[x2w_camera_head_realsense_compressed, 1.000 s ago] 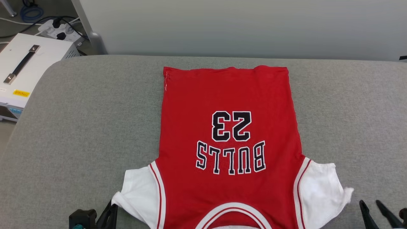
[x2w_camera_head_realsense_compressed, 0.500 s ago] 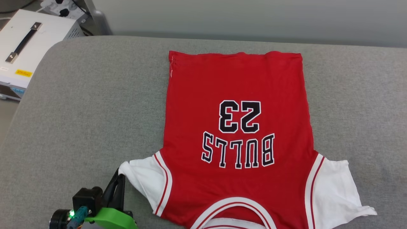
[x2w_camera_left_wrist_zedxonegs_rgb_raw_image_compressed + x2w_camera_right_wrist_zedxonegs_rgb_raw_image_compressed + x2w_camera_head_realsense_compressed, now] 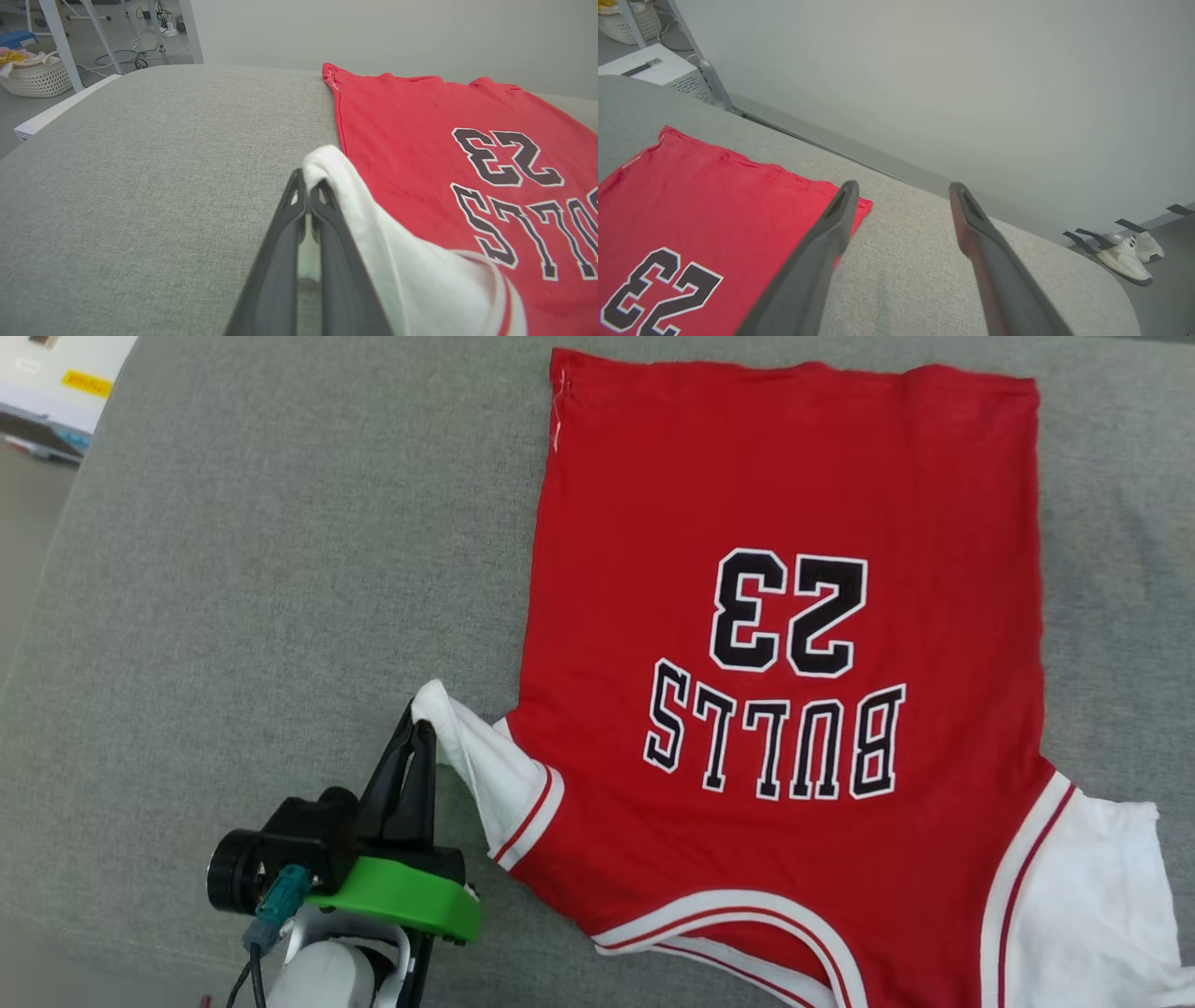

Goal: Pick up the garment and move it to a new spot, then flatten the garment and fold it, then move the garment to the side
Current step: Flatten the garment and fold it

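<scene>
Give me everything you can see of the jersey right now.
The jersey is a red T-shirt with white short sleeves, red-white striped trim at armholes and collar, and black white-edged "BULLS 23" facing up, upside down from the head view. It lies spread on the grey cushion, hem far, collar near. The sleeve on the robot's left is bunched and raised, its edge pinched in the shut left gripper; the other sleeve lies down.

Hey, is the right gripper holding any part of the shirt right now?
No, the right gripper has its fingers wide apart over the grey cushion, with none of the shirt between them.
</scene>
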